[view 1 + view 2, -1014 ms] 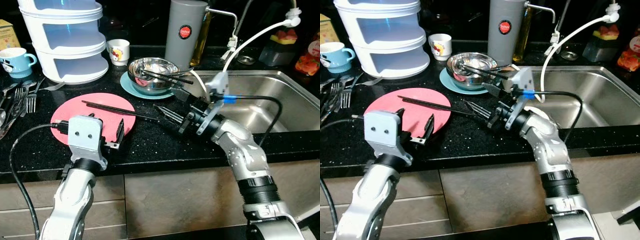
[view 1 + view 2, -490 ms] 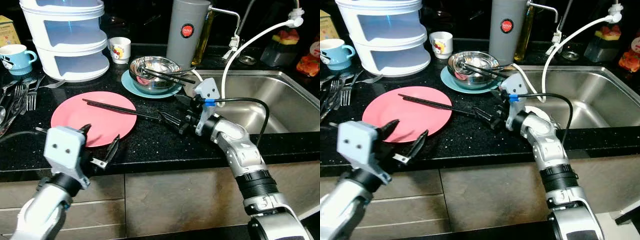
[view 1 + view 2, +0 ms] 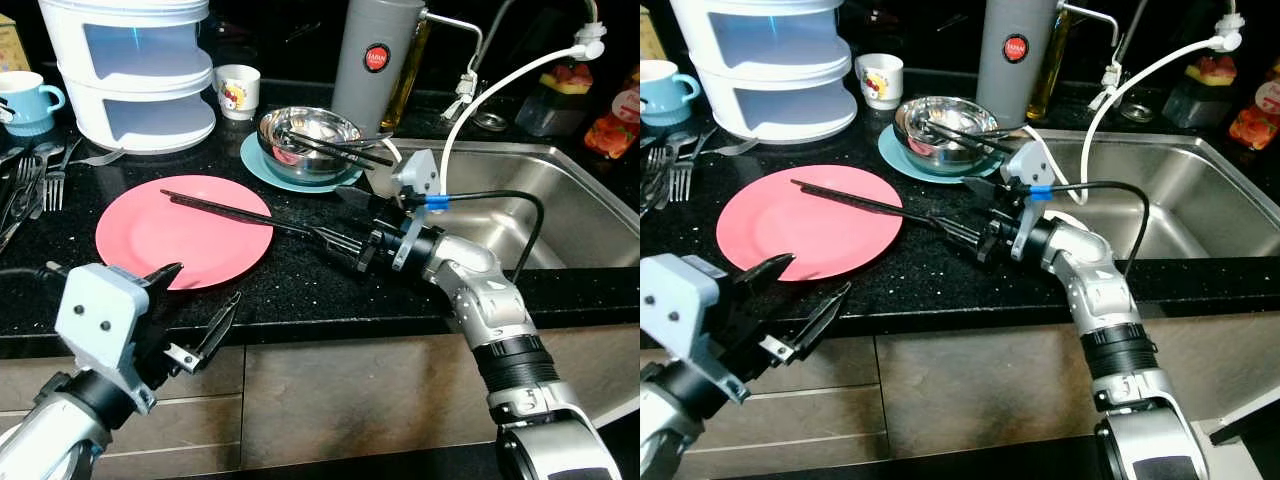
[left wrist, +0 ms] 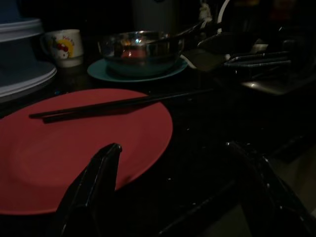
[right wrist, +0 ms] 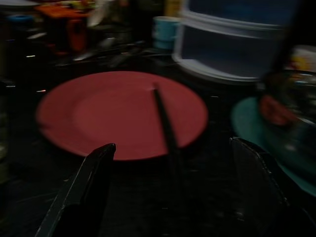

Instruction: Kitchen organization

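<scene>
A pink plate lies on the black counter with a pair of black chopsticks across it, their ends reaching right past the rim. My right gripper hovers low at that right end, open, its fingers either side of the chopsticks without touching them. My left gripper is open and holds nothing, at the counter's front edge just before the plate.
A steel bowl holding more chopsticks sits on a teal saucer behind the plate. A white stacked container, small cup, blue mug and forks stand at left. A grey flask and the sink are at right.
My left gripper has drawn back from over the plate to the counter's front edge. The right gripper stays by the chopsticks' end. The camera shifted slightly.
</scene>
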Tool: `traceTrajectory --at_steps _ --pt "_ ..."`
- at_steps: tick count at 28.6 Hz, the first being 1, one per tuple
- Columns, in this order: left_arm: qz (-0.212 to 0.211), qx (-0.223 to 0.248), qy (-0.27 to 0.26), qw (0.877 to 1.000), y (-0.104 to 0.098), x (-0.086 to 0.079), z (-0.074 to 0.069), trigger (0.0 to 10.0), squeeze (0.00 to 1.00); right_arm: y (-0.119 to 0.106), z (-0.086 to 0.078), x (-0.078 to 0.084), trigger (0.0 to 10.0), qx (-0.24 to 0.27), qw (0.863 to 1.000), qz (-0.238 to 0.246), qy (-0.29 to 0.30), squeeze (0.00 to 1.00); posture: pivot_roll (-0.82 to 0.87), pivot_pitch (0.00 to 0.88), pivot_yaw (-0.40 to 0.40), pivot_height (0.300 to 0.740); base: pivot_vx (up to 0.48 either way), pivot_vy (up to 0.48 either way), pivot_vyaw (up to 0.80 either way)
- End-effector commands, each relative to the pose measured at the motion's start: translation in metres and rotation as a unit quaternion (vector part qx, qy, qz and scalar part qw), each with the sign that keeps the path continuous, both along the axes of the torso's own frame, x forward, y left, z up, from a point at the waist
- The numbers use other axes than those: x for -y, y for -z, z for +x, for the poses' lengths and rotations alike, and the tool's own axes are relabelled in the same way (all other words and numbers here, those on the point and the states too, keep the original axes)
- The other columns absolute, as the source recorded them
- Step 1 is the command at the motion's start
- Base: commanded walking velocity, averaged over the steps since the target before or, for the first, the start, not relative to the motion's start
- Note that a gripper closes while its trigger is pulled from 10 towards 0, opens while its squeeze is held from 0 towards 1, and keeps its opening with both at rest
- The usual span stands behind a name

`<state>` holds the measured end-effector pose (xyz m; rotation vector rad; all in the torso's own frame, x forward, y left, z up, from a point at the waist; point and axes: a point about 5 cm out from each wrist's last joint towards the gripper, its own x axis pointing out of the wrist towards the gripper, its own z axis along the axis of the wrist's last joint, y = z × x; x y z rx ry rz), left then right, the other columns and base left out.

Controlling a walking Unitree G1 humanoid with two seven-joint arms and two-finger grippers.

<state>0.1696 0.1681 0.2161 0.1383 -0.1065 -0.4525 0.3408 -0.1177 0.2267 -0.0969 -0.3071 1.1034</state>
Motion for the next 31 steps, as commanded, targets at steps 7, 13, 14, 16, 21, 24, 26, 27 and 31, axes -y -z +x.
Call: traceTrajectory --at_steps 7,13,14,16,21,24,26,27,31 --pt "-0.008 -0.007 -0.008 1.000 0.000 0.003 0.000 10.0 0.00 0.004 -0.008 -0.007 10.0 -0.004 0.997 -0.041 -0.063 0.00 0.31 0.000 -0.158 0.740 0.000 0.000 0.00" --pt "-0.014 -0.013 -0.005 1.000 0.002 0.007 0.001 10.0 0.00 0.012 0.003 -0.022 10.0 0.002 0.996 -0.084 -0.030 0.00 0.31 0.000 -0.165 0.740 0.000 0.000 0.00" --pt "-0.014 -0.012 -0.008 1.000 0.001 0.007 0.002 10.0 0.00 0.013 0.007 -0.025 10.0 0.003 0.996 -0.090 -0.014 0.00 0.31 0.000 -0.167 0.740 0.000 0.000 0.00" --pt "-0.012 -0.009 -0.012 1.000 0.001 0.006 0.004 10.0 0.00 0.013 0.011 -0.028 10.0 0.000 0.995 -0.095 0.003 0.00 0.31 0.000 -0.169 0.740 0.000 0.000 0.00" --pt "-0.014 0.003 -0.019 1.000 -0.001 0.009 0.012 10.0 0.00 0.018 0.019 -0.036 10.0 -0.004 0.992 -0.118 0.049 0.00 0.30 0.000 -0.174 0.740 0.000 0.000 0.00" --pt "-0.019 0.007 -0.012 1.000 -0.003 0.013 0.015 10.0 0.00 0.018 0.022 -0.038 10.0 -0.006 0.990 -0.124 0.068 0.00 0.30 0.000 -0.172 0.740 0.000 0.000 0.00" --pt "-0.017 0.006 -0.009 1.000 -0.002 0.014 0.015 10.0 0.00 0.019 0.022 -0.037 10.0 -0.007 0.989 -0.133 0.071 0.00 0.30 0.000 -0.172 0.740 0.000 0.000 0.00" --pt "-0.015 0.005 -0.007 1.000 -0.002 0.015 0.015 10.0 0.00 0.021 0.023 -0.037 10.0 -0.007 0.987 -0.140 0.073 0.00 0.29 0.000 -0.171 0.740 0.000 0.000 0.00" --pt "-0.015 0.004 -0.007 1.000 -0.002 0.015 0.015 10.0 0.00 0.027 0.025 -0.034 0.0 -0.008 0.983 -0.164 0.084 0.00 0.29 0.000 -0.166 0.740 0.000 0.000 0.00"
